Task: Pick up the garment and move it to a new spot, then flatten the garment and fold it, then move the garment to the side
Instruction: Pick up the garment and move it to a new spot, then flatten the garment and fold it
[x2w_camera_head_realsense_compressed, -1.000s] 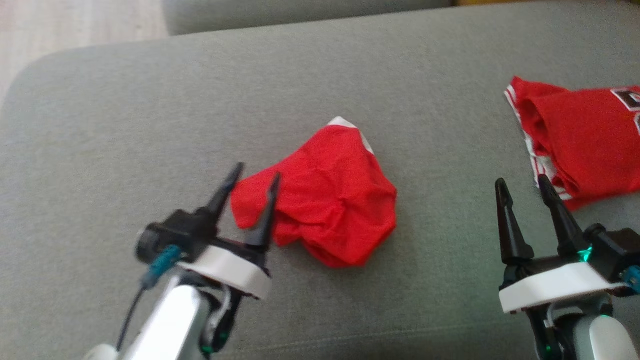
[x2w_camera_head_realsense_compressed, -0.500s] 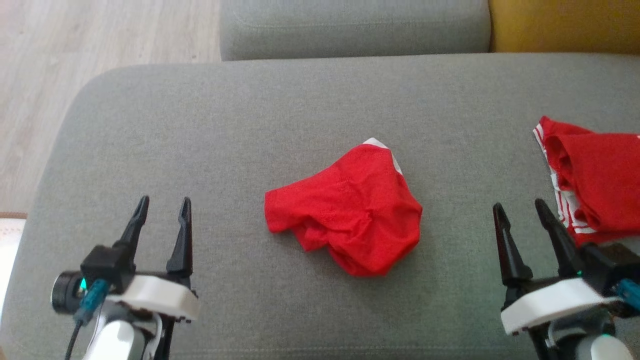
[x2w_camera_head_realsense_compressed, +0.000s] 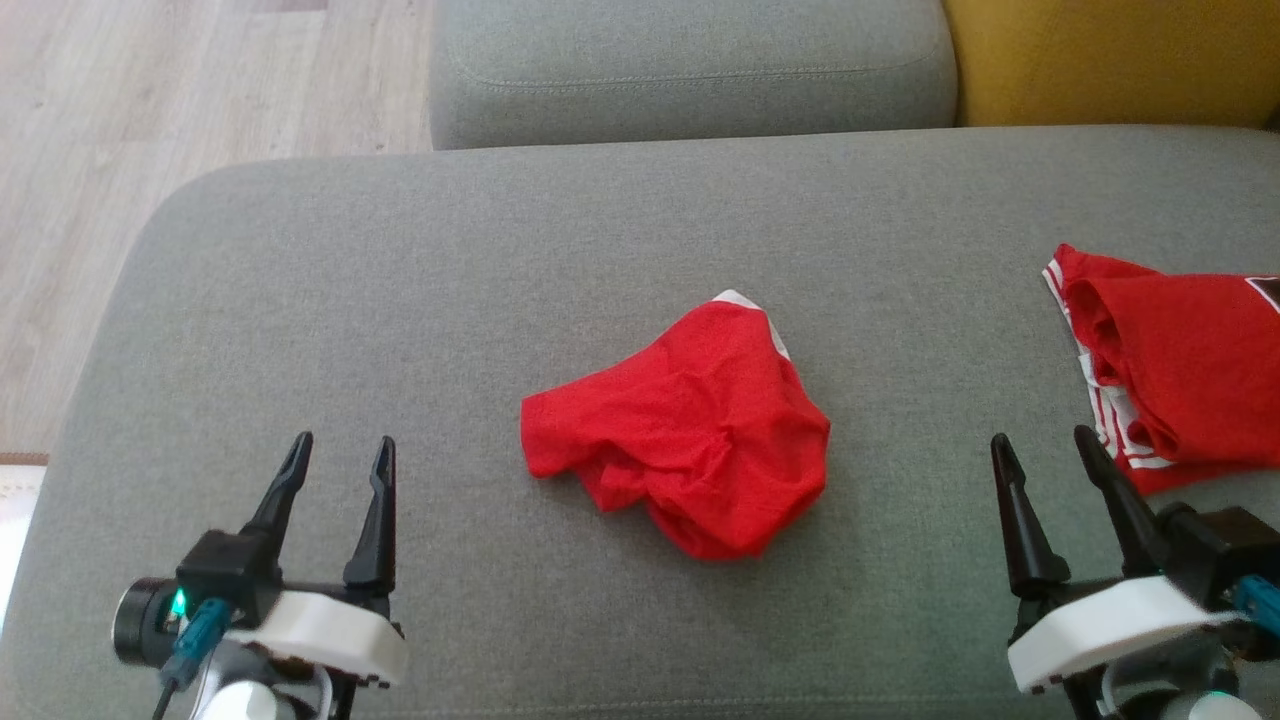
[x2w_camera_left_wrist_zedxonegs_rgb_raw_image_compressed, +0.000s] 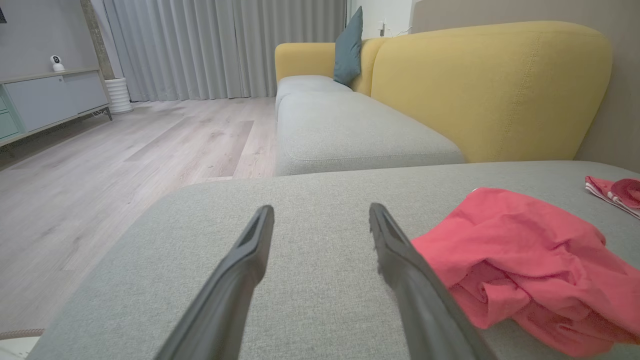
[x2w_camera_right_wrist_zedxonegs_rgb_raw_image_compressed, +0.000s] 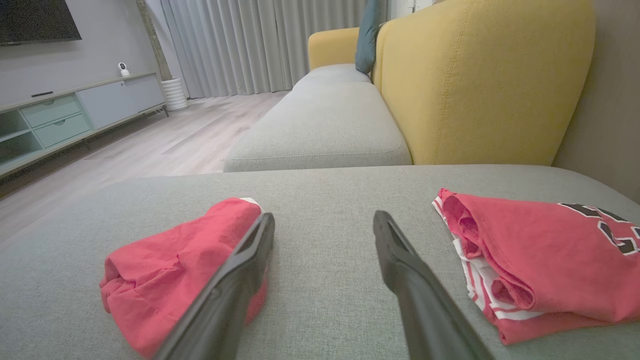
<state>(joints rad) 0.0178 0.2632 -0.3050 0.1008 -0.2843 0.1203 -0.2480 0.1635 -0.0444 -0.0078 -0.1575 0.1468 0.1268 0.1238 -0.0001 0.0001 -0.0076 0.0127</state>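
Note:
A crumpled red garment (x2w_camera_head_realsense_compressed: 690, 430) with a white trim lies loose in the middle of the grey sofa cushion (x2w_camera_head_realsense_compressed: 400, 300). My left gripper (x2w_camera_head_realsense_compressed: 345, 440) hovers open at the lower left, well apart from the cloth, nothing between its fingers. In the left wrist view the garment (x2w_camera_left_wrist_zedxonegs_rgb_raw_image_compressed: 525, 260) sits just right of the left gripper (x2w_camera_left_wrist_zedxonegs_rgb_raw_image_compressed: 321, 209). Over at the lower right my right gripper (x2w_camera_head_realsense_compressed: 1040, 436) is open and empty too. The right wrist view has the garment (x2w_camera_right_wrist_zedxonegs_rgb_raw_image_compressed: 170, 265) left of the right gripper (x2w_camera_right_wrist_zedxonegs_rgb_raw_image_compressed: 324, 215).
A second red garment, a folded jersey (x2w_camera_head_realsense_compressed: 1180, 370) with white stripes, lies at the cushion's right edge, close to my right gripper. Another grey seat (x2w_camera_head_realsense_compressed: 690, 70) and a yellow backrest (x2w_camera_head_realsense_compressed: 1100, 60) lie beyond. Wooden floor (x2w_camera_head_realsense_compressed: 150, 100) drops off at the left.
My left gripper has pulled back from the garment's left edge to the lower left, staying open. The head camera has tilted up. The garment stays where it lay.

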